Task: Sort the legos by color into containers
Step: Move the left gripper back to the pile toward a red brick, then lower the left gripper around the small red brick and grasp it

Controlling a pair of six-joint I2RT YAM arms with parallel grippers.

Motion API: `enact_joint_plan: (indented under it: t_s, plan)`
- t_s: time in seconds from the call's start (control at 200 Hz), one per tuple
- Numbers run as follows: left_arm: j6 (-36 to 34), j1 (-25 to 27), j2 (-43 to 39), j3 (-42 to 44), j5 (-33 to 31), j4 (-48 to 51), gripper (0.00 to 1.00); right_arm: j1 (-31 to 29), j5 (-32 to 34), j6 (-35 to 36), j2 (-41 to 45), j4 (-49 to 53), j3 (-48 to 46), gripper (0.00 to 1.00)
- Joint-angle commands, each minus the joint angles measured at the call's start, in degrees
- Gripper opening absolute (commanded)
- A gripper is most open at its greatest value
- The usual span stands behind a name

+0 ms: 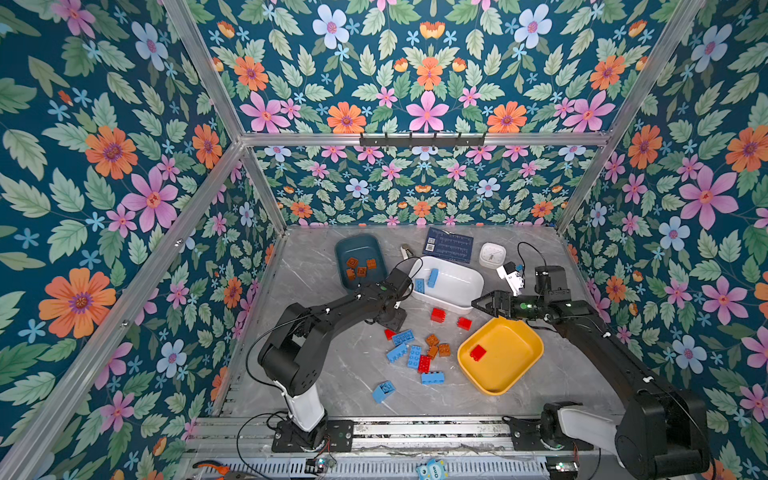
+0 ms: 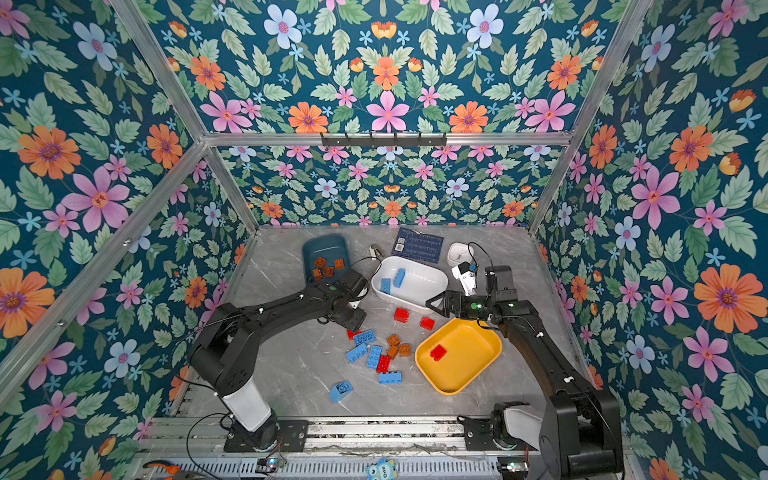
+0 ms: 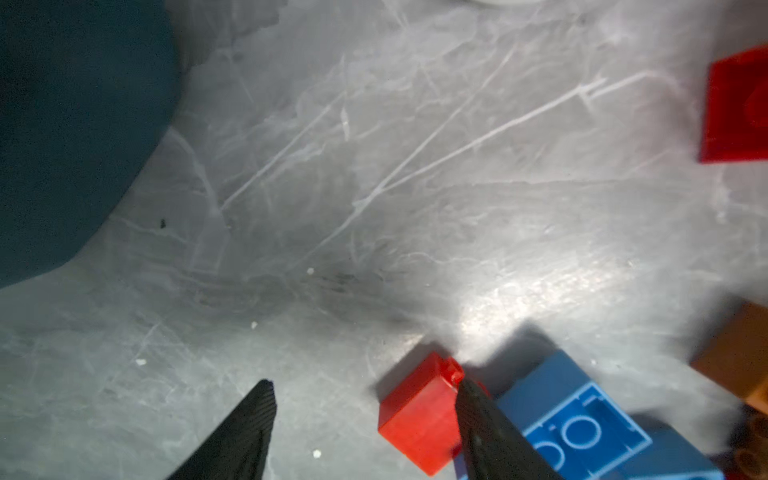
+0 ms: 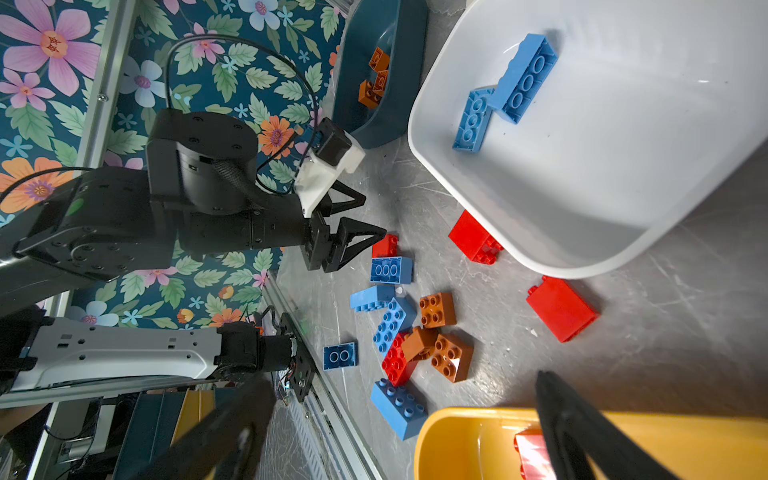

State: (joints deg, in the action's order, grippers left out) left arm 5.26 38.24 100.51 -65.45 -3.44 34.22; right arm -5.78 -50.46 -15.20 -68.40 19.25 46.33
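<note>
In the left wrist view a small red lego [image 3: 419,411] lies on the grey table between my open left gripper [image 3: 365,386] jaws. It touches one fingertip [image 3: 467,395] and stands apart from the other. A blue lego [image 3: 573,419] lies just beyond. Loose blue, red and orange-brown legos [image 1: 417,353] cluster mid-table. The teal container [image 1: 357,245] holds several orange-brown legos, the white container [image 1: 457,291] two blue ones, the yellow container [image 1: 511,365] one red one. My right gripper [image 1: 484,303] hangs open and empty over the yellow container's far rim.
Two red legos [image 1: 437,314] lie between the white and yellow containers, and a lone blue one [image 1: 383,391] sits toward the front. A white clock [image 1: 492,254] and a dark blue card [image 1: 449,245] lie at the back. Metal rails run along the front edge.
</note>
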Motion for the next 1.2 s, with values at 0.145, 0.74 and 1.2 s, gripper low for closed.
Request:
enact_joint_plan:
  t_s: [0.145, 0.74, 1.2]
  plan:
    - [-2.5, -0.5, 0.8, 0.7, 6.0, -0.2, 0.70, -0.1, 0.0, 0.3, 0.5, 0.0, -0.6, 0.99]
    - [-2.0, 0.1, -0.4, 4.7, 4.6, 0.7, 0.71, -0.1, -0.1, 0.2, 0.0, -0.1, -1.0, 0.99]
    - [4.2, 0.0, 0.0, 2.1, -3.0, -1.1, 0.73, 0.0, 0.3, 0.5, 0.1, -0.3, -1.6, 0.99]
